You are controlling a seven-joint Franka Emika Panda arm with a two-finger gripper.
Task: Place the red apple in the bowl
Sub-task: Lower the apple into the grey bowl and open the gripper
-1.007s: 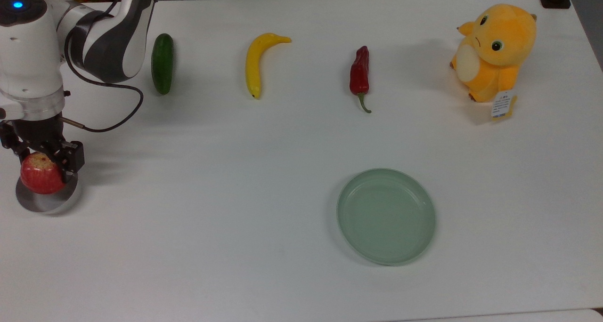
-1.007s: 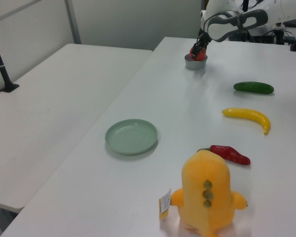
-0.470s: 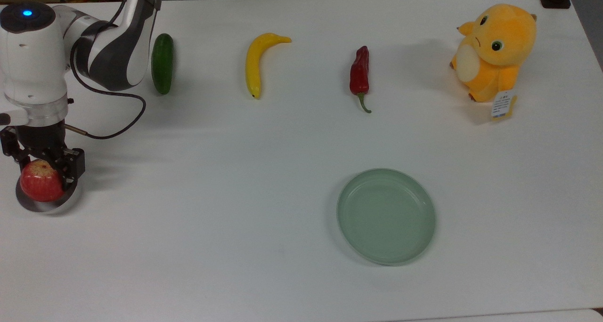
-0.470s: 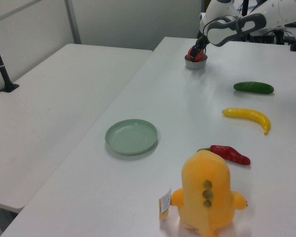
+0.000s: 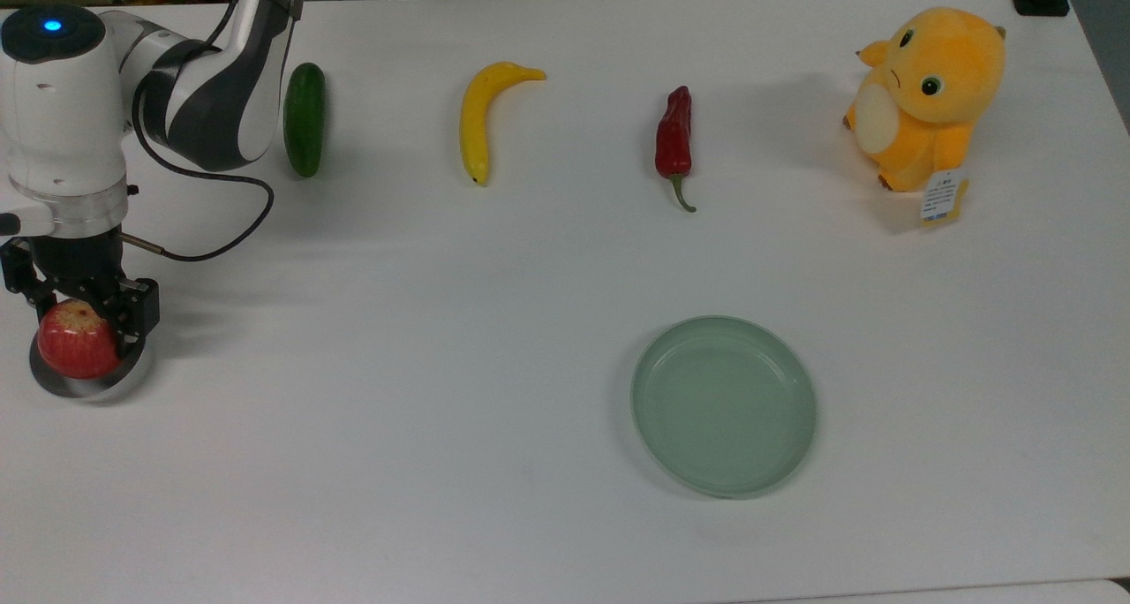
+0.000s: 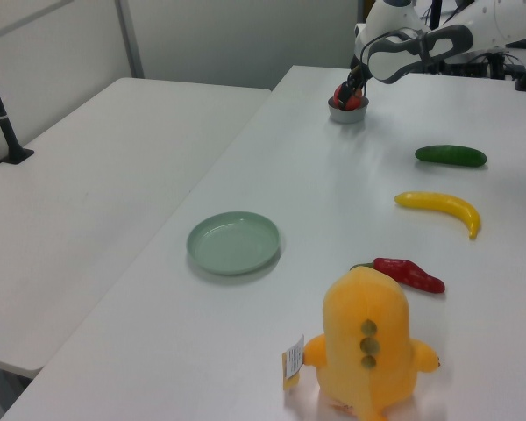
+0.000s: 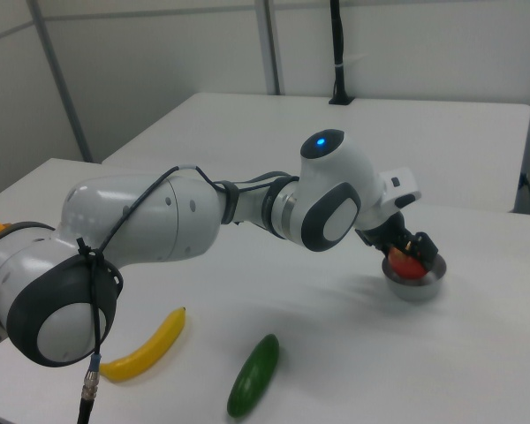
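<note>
At the mouth of the bowl [image 5: 84, 383] at the top view's far left, the red apple [image 5: 75, 350] sits pinched by the pincer [image 5: 78, 311]. Rightward along the worktop [image 5: 494, 339] lie cucumber [image 5: 304, 120], banana [image 5: 481, 114], chili pepper [image 5: 674, 140], green plate [image 5: 724, 405], plush toy [image 5: 927, 96].

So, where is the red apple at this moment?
The red apple sits at the mouth of the bowl at the top view's far left edge, between the gripper fingers, below the cucumber.
</note>
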